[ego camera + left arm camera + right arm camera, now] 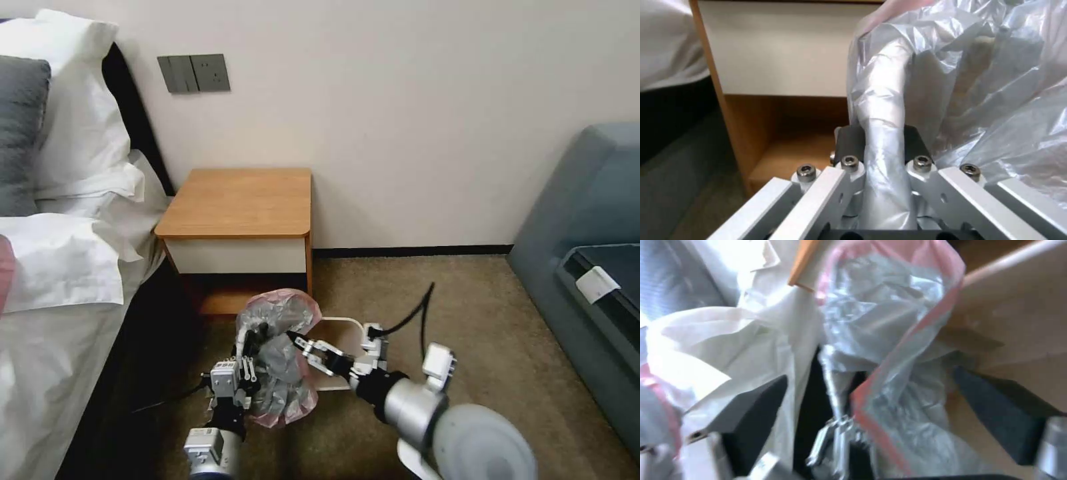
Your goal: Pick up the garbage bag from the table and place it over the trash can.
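The garbage bag (283, 373), crinkly grey plastic with a pinkish-red rim, hangs low in front of the table (240, 203). My left gripper (252, 333) is shut on a bunched strand of it; in the left wrist view the garbage bag (951, 83) runs between the dark pads (849, 143) of the left gripper (882, 143). My right gripper (298, 341) is open at the bag's right side. Its wrist view shows the bag's rim (889, 373) between the spread fingers (755, 410) of the right gripper (869, 376). The cream trash can (341, 321) stands on the floor just behind, mostly covered.
A bed with white sheets (60, 267) lies close on the left. A grey-blue sofa (587, 253) stands at the right. Brown carpet (467, 313) lies open between the sofa and the bin. The wall (400, 133) is behind the nightstand.
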You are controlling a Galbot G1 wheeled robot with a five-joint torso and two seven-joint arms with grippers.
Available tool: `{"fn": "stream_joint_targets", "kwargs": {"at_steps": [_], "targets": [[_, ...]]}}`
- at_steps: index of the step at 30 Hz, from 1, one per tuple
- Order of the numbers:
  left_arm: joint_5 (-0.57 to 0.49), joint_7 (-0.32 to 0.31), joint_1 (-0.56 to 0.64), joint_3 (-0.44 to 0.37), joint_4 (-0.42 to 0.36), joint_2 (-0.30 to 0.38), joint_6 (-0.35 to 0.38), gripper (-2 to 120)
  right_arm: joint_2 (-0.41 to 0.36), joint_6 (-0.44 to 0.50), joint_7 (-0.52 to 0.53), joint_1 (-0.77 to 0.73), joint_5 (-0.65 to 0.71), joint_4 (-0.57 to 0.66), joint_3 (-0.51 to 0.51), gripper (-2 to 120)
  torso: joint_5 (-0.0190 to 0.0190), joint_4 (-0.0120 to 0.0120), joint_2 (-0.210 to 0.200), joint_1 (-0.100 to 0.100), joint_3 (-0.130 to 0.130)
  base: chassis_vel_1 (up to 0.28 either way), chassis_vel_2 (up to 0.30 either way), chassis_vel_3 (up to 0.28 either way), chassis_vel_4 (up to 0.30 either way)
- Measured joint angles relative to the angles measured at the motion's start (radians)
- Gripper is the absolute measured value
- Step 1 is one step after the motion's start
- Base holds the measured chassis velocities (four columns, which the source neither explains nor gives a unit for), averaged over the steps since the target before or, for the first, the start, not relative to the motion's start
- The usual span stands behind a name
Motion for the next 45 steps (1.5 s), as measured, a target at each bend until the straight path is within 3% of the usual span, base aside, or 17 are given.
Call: {"fn": "stream_joint_targets", "kwargs": {"at_steps": [10,12,14,24,35,45], "targets": [[0.003,0.01,0.019,-0.01,-0.025,-0.014,-0.014,6,0.034,0.013,0.013,0.008,-0.063,-0.064,-0.037,60,0.0001,-0.0002,0.0,0.0,0.0,0.0,0.0,0.0,0.0],[0.001,0.01,0.024,-0.012,-0.029,-0.017,-0.015,6,0.033,0.015,-0.003,0.002,-0.093,-0.067,-0.036,47,0.0001,-0.0002,0.0,0.0,0.0,0.0,0.0,0.0,0.0],[-0.003,0.009,0.025,-0.012,-0.03,-0.018,-0.015,6,0.031,0.016,-0.014,0.0,-0.106,-0.068,-0.035,44,0.0,-0.0003,0.0,0.0,0.0,0.0,0.0,0.0,0.0],[-0.046,-0.006,0.026,-0.01,-0.037,-0.031,0.003,6,0.023,0.011,-0.077,-0.014,-0.178,-0.067,-0.032,5,0.0001,-0.0002,0.0,0.0,0.0,0.0,0.0,0.0,0.0],[-0.124,-0.029,0.019,-0.011,-0.046,-0.04,0.035,6,-0.01,0.01,-0.093,-0.026,-0.248,-0.032,0.001,0,0.0002,-0.0002,0.0,0.0,0.0,0.0,0.0,0.0,0.0],[-0.209,-0.043,-0.014,-0.034,-0.042,-0.035,0.074,6,-0.087,-0.02,-0.131,-0.035,-0.269,0.058,0.141,0,0.0001,-0.0004,0.0,0.0,0.0,0.0,0.0,0.0,0.0]]}}
